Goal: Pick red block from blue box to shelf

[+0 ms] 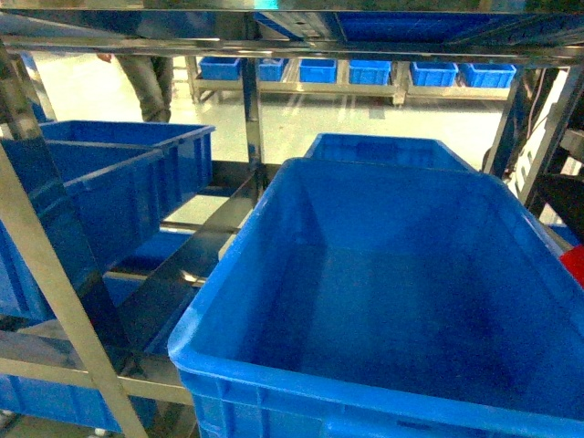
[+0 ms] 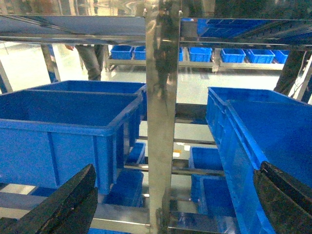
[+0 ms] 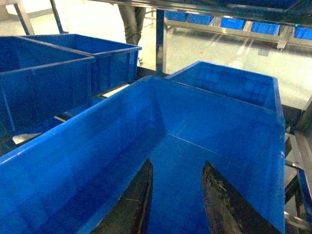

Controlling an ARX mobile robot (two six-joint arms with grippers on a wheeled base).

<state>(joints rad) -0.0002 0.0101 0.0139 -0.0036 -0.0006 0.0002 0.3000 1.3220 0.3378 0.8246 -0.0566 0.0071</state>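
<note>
Left gripper (image 2: 175, 204) with two broad black fingers (image 2: 68, 204), matte and wedge-shaped, right gripper (image 3: 175, 202) with two slimmer black fingers (image 3: 222, 204), tapering toward the tips, surfaces scuffed and grey-speckled

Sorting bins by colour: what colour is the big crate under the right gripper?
Deep blue crate, clearest in the right wrist view.

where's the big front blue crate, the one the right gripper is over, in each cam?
Head: the big blue crate fills the centre and right foreground.
Left wrist: only its left wall and part of its inside, at the right edge.
Right wrist: it fills most of the frame, with the mostly closed right gripper over its inside.
Shared landmark: the second crate right behind it.
</note>
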